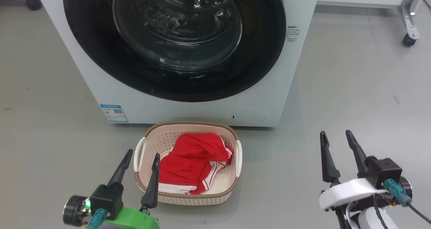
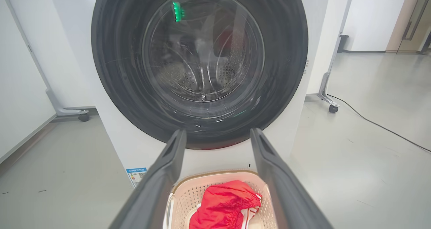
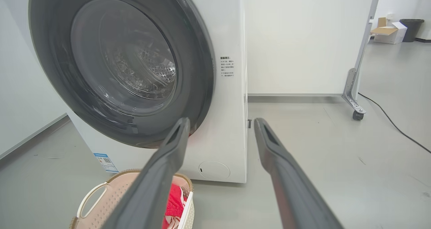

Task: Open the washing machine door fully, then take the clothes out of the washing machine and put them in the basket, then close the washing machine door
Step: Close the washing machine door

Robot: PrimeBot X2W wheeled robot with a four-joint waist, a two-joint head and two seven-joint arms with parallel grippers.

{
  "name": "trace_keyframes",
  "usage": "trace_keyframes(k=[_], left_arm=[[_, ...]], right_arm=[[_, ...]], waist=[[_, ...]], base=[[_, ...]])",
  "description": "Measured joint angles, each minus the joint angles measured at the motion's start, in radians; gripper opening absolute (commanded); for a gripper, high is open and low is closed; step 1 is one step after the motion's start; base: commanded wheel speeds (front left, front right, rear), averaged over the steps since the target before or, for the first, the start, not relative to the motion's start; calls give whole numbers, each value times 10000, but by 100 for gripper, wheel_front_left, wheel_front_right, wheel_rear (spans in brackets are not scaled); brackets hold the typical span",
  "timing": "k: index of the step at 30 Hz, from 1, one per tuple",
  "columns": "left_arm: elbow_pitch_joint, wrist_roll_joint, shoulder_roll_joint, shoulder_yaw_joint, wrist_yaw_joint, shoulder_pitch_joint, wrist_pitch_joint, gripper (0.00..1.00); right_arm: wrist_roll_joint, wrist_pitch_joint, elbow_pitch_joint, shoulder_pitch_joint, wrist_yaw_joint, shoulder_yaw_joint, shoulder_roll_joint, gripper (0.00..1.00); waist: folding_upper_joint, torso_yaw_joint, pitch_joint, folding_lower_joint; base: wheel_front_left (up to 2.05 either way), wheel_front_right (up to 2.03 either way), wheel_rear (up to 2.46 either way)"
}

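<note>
Grey floor (image 1: 353, 87), washing machine (image 1: 188, 111), blue QR label (image 1: 114, 113)

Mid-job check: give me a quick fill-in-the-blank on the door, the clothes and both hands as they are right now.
1. The washing machine door is ____.
2. The ____ clothes lie in the basket.
3. The left hand and the right hand are both ____ and hold nothing.
Missing words: shut; red; open.
</note>
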Motion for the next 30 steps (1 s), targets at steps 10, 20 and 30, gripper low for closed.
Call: trace_keyframes(k=[10,20,30], left_arm=[[38,-4,13,-188,2,505,272,100],[-134,-4,27,-157,36,772,382,100],[-278,-4,50,-96,115,846,468,100]], right_arm=[[-169,0,-754,1114,-328,19,42,100],[-251,-2,-1484,1936,-453,111,113,100],[-313,-2,-1944,2372,-614,165,153,100]], waist=[[0,-310,-548,0],[0,-251,-665,0],[0,-229,-717,0]], base=[[0,0,0],[0,0,0],[0,0,0]])
